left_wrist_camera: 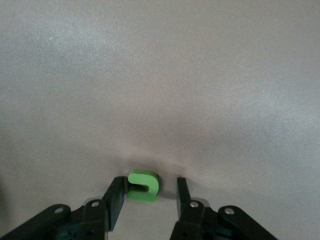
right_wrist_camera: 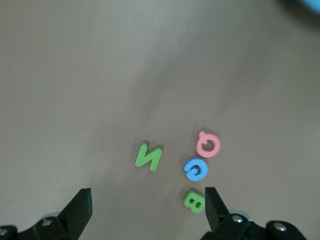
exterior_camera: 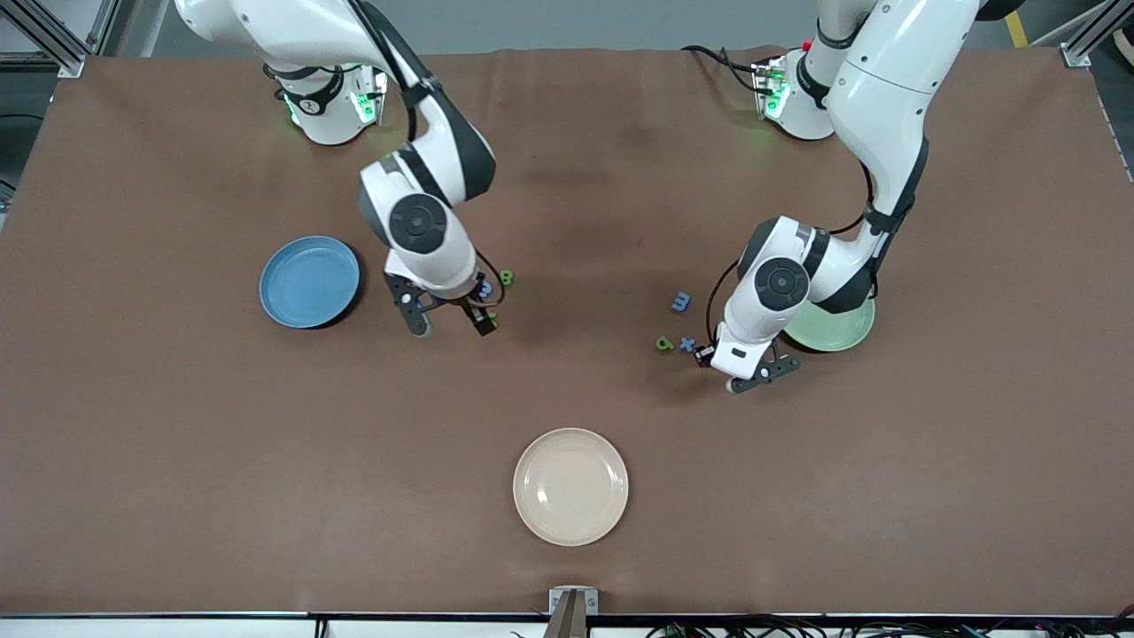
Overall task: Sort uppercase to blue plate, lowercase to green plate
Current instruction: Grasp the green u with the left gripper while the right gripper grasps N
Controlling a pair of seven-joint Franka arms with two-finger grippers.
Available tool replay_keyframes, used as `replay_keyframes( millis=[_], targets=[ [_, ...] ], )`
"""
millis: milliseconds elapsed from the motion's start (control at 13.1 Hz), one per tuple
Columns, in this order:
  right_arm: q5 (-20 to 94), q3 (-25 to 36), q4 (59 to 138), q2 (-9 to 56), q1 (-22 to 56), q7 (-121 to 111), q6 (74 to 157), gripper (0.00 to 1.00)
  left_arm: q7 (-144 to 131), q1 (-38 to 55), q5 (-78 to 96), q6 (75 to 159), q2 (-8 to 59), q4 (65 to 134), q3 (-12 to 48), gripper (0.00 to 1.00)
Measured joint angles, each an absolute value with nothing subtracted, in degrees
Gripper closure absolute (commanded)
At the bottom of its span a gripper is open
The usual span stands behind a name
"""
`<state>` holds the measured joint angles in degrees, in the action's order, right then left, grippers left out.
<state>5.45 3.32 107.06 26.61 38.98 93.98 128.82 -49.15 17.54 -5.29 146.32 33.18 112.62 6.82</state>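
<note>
Left gripper point(left_wrist_camera: 146, 192) is low at the table, beside the green plate point(exterior_camera: 837, 328) on the side toward the right arm's end. Its fingers point(left_wrist_camera: 115, 197) are parted narrowly, one on each side of the green u point(left_wrist_camera: 143, 186); one finger looks to touch the letter, the other stands just apart, so no grip is confirmed. The u lies flat on the brown table point(exterior_camera: 177, 443). Just beside this gripper, toward the right arm's end, are the blue x point(exterior_camera: 687, 344) and the green d/p-shaped letter point(exterior_camera: 664, 343); the blue m point(exterior_camera: 680, 302) lies farther from the front camera than those two.

Right gripper point(right_wrist_camera: 147, 200) hangs over the table beside the blue plate point(exterior_camera: 309, 281), fingers spread wide and holding nothing. Under it, in the right wrist view, four capitals lie flat and close together: the green N point(right_wrist_camera: 148, 157) sits between the finger lines, with the pink Q point(right_wrist_camera: 208, 144), blue G point(right_wrist_camera: 195, 169) and green B point(right_wrist_camera: 194, 201) clustered near one finger. The B is just beside that fingertip.

A cream plate point(exterior_camera: 570, 486) sits near the front camera's edge, well apart from both grippers. No letter shows on any plate's visible part.
</note>
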Motion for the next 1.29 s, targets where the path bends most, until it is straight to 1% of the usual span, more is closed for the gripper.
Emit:
replay_keyframes(
  millis=[76, 228, 381, 609, 761, 837, 990, 1142, 1294],
  targets=[
    [5.34, 3.31, 107.13, 29.16, 40.04, 95.33, 131.52, 0.05, -49.15, 17.54, -5.29, 146.51, 33.19, 112.62, 6.81, 0.5],
    [5.3, 3.4, 107.07, 32.26, 40.73, 96.26, 133.91, 0.08, -49.15, 17.54, -5.29, 146.6, 33.37, 112.65, 6.8, 0.53],
    [5.29, 3.95, 107.07, 32.64, 40.71, 96.5, 134.05, 0.16, -49.15, 17.54, -5.3, 147.2, 33.46, 112.65, 6.8, 0.57],
    [5.3, 4.61, 107.06, 32.62, 40.39, 97.77, 134.22, 0.25, -49.15, 17.53, -5.3, 147.74, 33.5, 112.65, 6.78, 0.66],
    [5.3, 4.66, 107.08, 32.69, 40.29, 99.44, 135.5, 0.26, -49.15, 17.53, -5.3, 147.81, 33.49, 112.63, 6.72, 0.75],
    [5.29, 4.66, 107.09, 32.81, 40.28, 99.86, 136.01, 0.26, -49.15, 17.5, -5.3, 147.88, 33.48, 112.58, 6.67, 0.78],
    [5.3, 4.65, 107.1, 33.34, 40.3, 100.04, 136.49, 0.26, -49.15, 17.46, -5.3, 148.3, 33.48, 112.52, 6.67, 0.8],
    [5.3, 4.59, 107.13, 34.09, 40.39, 100.1, 136.68, 0.26, -49.15, 17.14, -5.3, 148.4, 32.91, 112.12, 6.63, 0.8],
    [5.3, 4.55, 107.13, 34.95, 40.44, 100.32, 137.38, 0.27, -48.35, 16.41, -5.44, 145.41, 30.3, 111.5, 6.61, 0.82]
  ],
)
